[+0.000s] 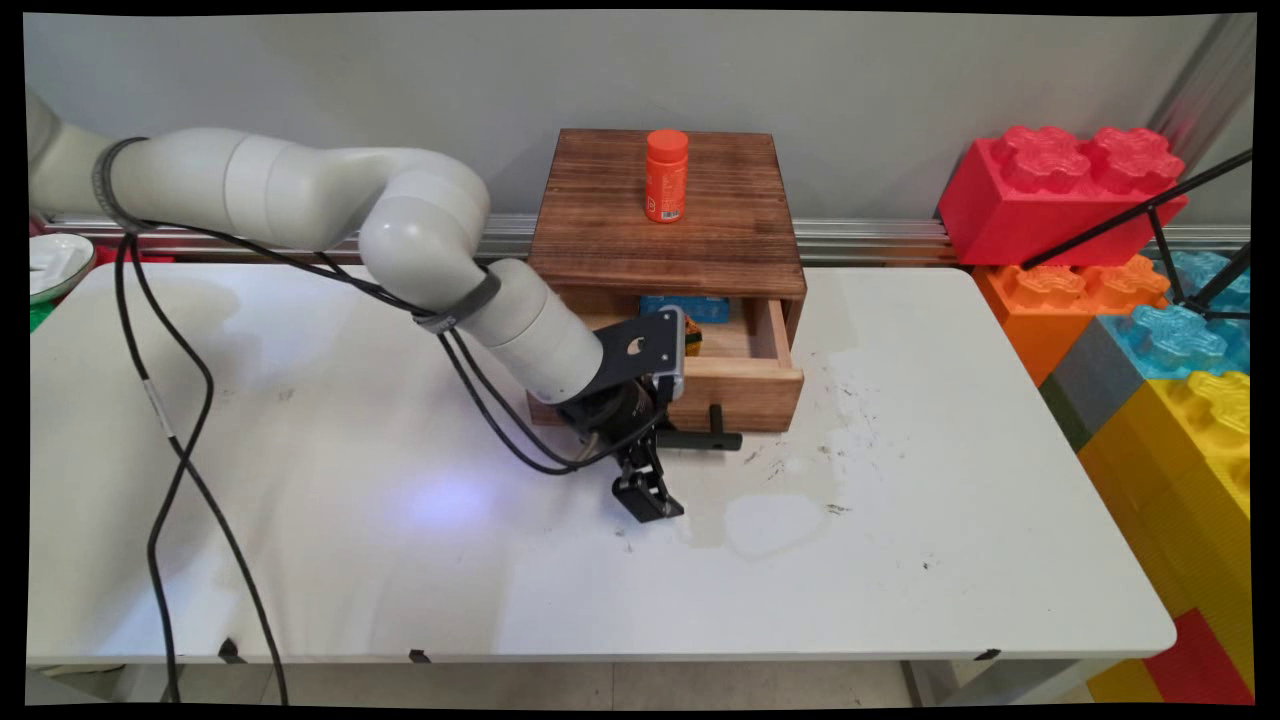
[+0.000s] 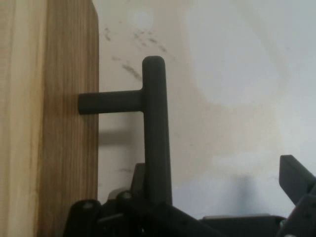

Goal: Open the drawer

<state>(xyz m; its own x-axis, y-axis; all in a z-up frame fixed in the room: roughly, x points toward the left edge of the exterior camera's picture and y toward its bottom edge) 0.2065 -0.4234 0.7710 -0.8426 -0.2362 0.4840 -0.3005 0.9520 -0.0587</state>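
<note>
A dark wooden box (image 1: 668,215) stands at the table's far side with its light wood drawer (image 1: 745,380) pulled out. The drawer's black T-shaped handle (image 1: 705,438) (image 2: 155,128) sticks out of its front. My gripper (image 1: 650,495) (image 2: 217,180) hangs low over the table just in front of the drawer, open and holding nothing. In the hand view the handle's bar runs close by the left finger, while the right finger (image 2: 296,177) stands well apart from it. A blue item (image 1: 685,307) and a small orange one (image 1: 692,335) lie inside the drawer. An orange bottle (image 1: 666,175) stands on the box.
Big toy bricks are stacked at the right: red (image 1: 1060,190), orange (image 1: 1070,290), blue (image 1: 1175,335) and yellow (image 1: 1190,430). Black tripod legs (image 1: 1150,215) cross them. A white dish (image 1: 55,262) sits at the far left. Stains (image 1: 760,520) mark the table (image 1: 900,580) before the drawer.
</note>
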